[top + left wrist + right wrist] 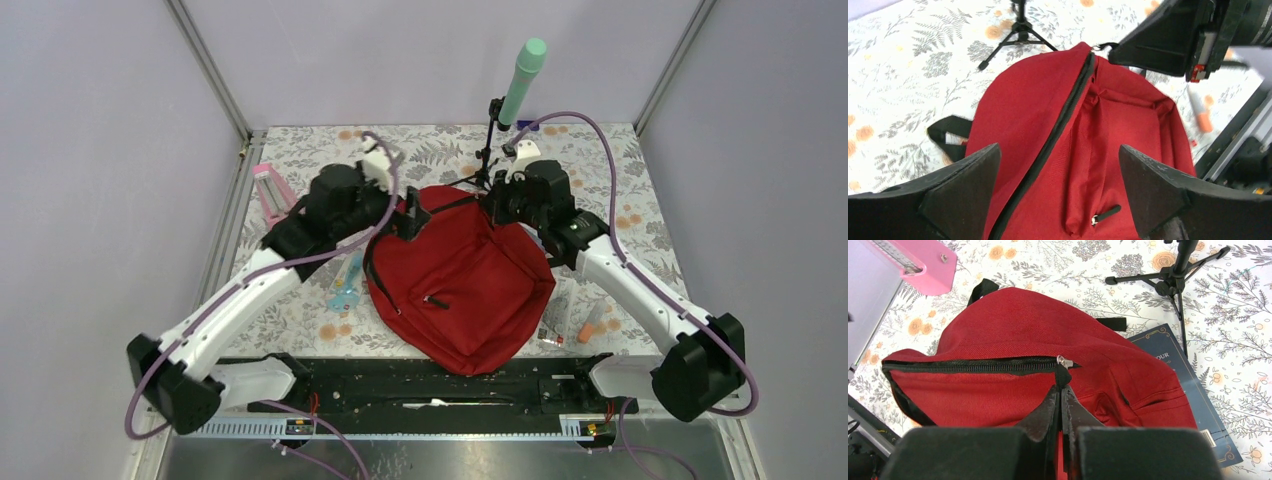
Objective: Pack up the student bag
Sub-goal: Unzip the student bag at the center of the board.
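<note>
Your right gripper (1062, 390) pinches the bag's (465, 290) zip pull (1063, 374); your left gripper (1059, 150) hangs above, jaws spread, a tripod (1173, 280) near the bag's far edge.

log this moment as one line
step: bag zipper | right gripper: shut on zipper pull | left gripper: open above bag

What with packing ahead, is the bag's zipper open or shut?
Open: zipper's toothed edges lie close together but unjoined; right gripper pinches its pull.
</note>
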Tool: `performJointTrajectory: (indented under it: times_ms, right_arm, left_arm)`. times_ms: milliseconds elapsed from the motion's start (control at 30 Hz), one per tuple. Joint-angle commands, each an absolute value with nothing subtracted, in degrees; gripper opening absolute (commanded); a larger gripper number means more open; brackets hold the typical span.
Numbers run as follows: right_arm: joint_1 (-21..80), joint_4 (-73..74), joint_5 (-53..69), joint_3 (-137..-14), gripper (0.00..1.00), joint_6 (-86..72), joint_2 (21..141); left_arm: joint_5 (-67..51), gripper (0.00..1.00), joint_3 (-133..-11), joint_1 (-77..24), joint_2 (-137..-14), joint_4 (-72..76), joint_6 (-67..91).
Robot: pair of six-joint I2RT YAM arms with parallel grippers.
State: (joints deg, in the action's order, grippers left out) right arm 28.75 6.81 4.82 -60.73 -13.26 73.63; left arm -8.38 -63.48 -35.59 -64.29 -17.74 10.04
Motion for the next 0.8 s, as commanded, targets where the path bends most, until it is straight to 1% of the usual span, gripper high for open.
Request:
performJointTrajectory:
  times_ms: [0,67,133,267,467,567,633,767]
  right_arm:
    - [28.5,4.0,7.0,-60.3,0.0,-11.6,70.4]
    - [28.5,4.3,7.6,-60.3,0.0,-11.6,70.1]
    - [28.5,5.1,8.3,-60.6,0.0,-11.4,69.9]
    - [28.5,5.5,8.8,-60.6,0.0,-11.2,69.2]
    - [28.5,5.5,9.1,-60.3,0.0,-11.4,69.1]
    - [28.5,5.7,9.5,-60.5,0.0,-11.7,69.6]
    - [28.5,5.8,9.8,-60.6,0.0,-12.0,69.8]
    - [28.5,5.9,10.3,-60.9,0.0,-12.5,70.0]
  left_arm:
    - [-8.3,0.91,-71.9,-42.4,-71.4,-24.6,-0.4]
    - [-3.8,0.92,-74.3,-46.5,-74.6,-25.8,-5.4]
    - [4.4,0.92,-75.1,-49.4,-77.2,-25.6,-8.4]
    - [14.0,0.91,-75.8,-50.2,-80.6,-24.8,-8.2]
    - [17.0,0.88,-70.5,-50.2,-77.0,-18.4,-8.2]
    - [18.2,0.9,-67.5,-50.2,-73.3,-14.7,-8.5]
    - [17.0,0.91,-66.2,-50.1,-72.0,-13.7,-9.0]
    - [14.6,0.89,-66.2,-50.1,-72.4,-15.3,-8.1]
